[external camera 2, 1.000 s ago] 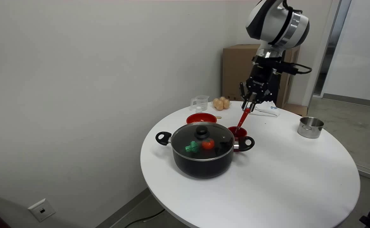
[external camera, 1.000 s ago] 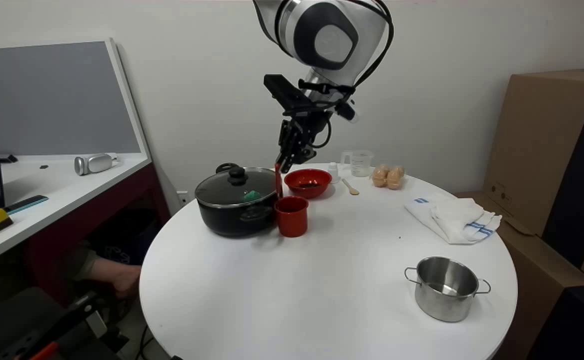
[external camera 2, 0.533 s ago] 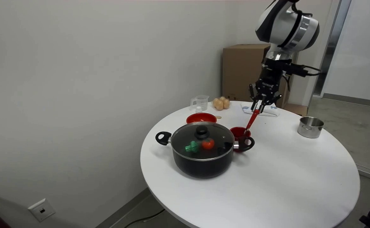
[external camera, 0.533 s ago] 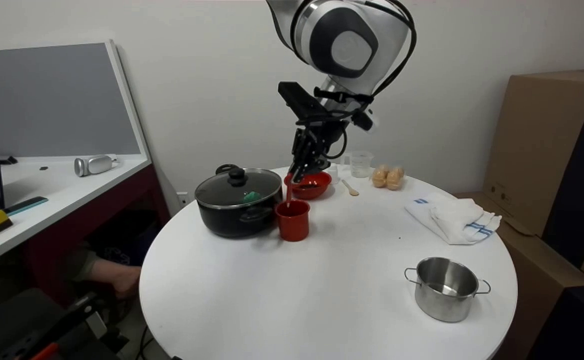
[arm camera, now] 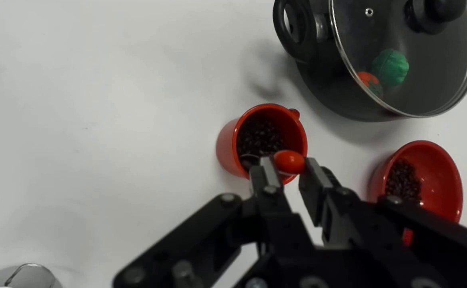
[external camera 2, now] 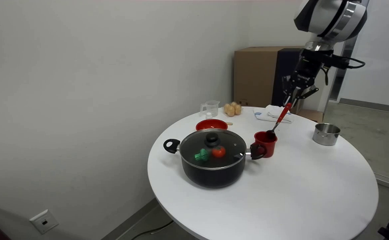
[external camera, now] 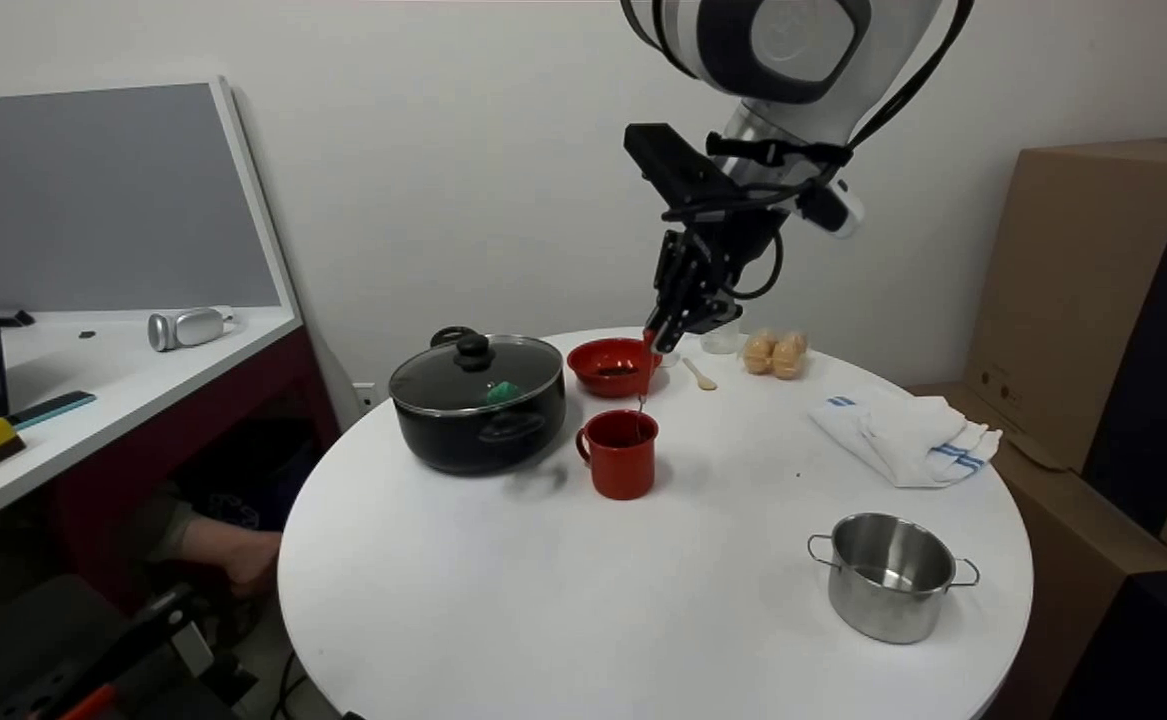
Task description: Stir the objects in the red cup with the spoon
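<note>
While my gripper (arm camera: 290,165) is clamped on the handle end of the spoon (external camera 2: 283,113), its dark head sits in the mouth of the red cup (external camera: 621,470), close to the cup's wall; contact not discernible. Cup upright, black pot (external camera: 468,440) near it on its handle side, apart. Possible failures: (1) a wide sweep pushes that wall, so the unbraced cup slides or tips; (2) head looks high, so a quick stroke may skim the dark beans (arm camera: 260,138) or flick some over the rim; (3) held only at its end, the spoon may pivot in my grip.
</note>
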### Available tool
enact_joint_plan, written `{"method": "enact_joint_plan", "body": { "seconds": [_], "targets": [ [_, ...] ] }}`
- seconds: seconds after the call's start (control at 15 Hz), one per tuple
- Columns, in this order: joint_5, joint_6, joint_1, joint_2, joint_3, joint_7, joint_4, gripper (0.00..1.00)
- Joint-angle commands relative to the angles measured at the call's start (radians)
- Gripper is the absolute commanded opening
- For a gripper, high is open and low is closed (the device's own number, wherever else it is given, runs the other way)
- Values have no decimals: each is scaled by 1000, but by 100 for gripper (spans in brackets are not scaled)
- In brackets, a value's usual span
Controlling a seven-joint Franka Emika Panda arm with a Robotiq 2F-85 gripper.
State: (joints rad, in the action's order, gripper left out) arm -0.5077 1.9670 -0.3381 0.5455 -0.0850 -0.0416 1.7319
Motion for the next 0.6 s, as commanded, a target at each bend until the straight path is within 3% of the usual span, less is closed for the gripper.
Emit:
{"method": "enact_joint_plan", "body": {
  "seconds": [0.0,0.53],
  "targets": [
    [-6,-11,12,-17,-2,15,-1,8],
    [17,-18,74,3,29,25,9,8]
  ]
}}
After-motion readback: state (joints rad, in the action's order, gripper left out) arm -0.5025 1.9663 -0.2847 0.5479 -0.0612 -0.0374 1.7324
